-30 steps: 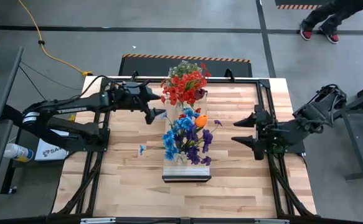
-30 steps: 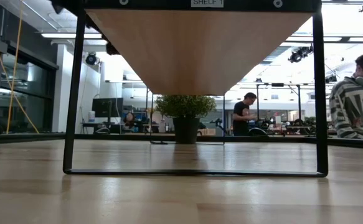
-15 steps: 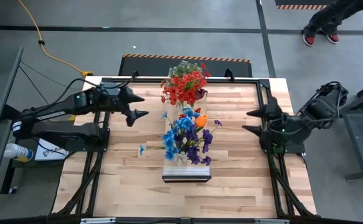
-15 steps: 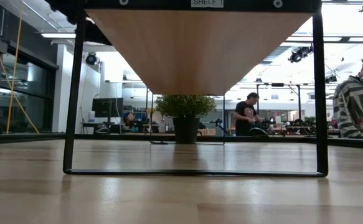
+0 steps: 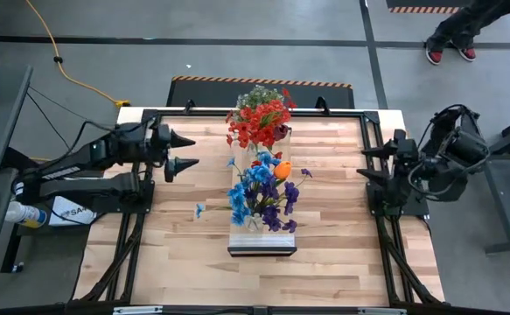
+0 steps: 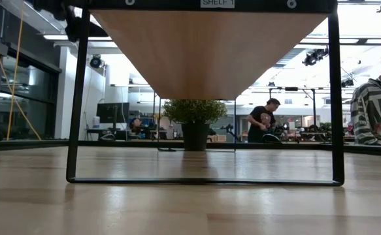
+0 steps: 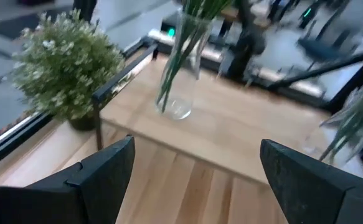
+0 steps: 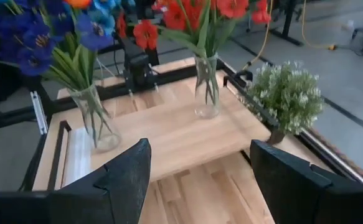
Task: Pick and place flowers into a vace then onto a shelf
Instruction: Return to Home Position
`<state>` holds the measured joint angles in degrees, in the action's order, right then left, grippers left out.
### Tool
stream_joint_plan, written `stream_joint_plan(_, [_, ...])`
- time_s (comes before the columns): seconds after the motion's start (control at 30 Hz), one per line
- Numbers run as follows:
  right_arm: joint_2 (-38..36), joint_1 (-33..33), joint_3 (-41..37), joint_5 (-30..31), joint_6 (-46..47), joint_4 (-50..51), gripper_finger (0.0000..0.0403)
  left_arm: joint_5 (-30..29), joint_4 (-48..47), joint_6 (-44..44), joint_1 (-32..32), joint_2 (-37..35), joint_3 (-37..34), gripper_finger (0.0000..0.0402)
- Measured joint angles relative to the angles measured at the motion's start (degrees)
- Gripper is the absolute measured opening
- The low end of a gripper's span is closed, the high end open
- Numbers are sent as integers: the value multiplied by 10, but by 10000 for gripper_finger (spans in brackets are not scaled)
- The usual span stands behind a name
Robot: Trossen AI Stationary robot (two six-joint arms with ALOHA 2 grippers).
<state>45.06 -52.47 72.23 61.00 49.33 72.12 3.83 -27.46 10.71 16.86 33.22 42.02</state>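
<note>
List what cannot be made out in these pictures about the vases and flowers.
- High view: the red flowers hide their vase; the blue and purple flowers hide theirs.
- Low view: the shelf shows only its underside, so everything on top is hidden.
- Left wrist view: the red blooms are cut off by the picture's edge.

Left hand [image 5: 193, 150], right hand [image 5: 362, 163] farther apart.

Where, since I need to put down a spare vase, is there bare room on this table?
Bare tabletop lies on both sides of the shelf, toward the left gripper and the right gripper, and before its near end. Crowded: the shelf top, with flowers in two vases, and the potted plant beyond it.
</note>
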Motion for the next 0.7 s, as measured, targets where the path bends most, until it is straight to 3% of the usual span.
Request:
stream_joint_plan(0.23, [-1, -46, 0, 36, 18, 7, 262, 72, 106, 44, 0, -97, -115, 379])
stream_joint_plan(0.37, [-10, -51, 0, 63, 17, 14, 262, 76, 110, 46, 0, -123, -134, 379])
stream_joint_plan(0.7, [-96, -51, 0, 54, -28, 64, 262, 65, 114, 22, 0, -125, -143, 379])
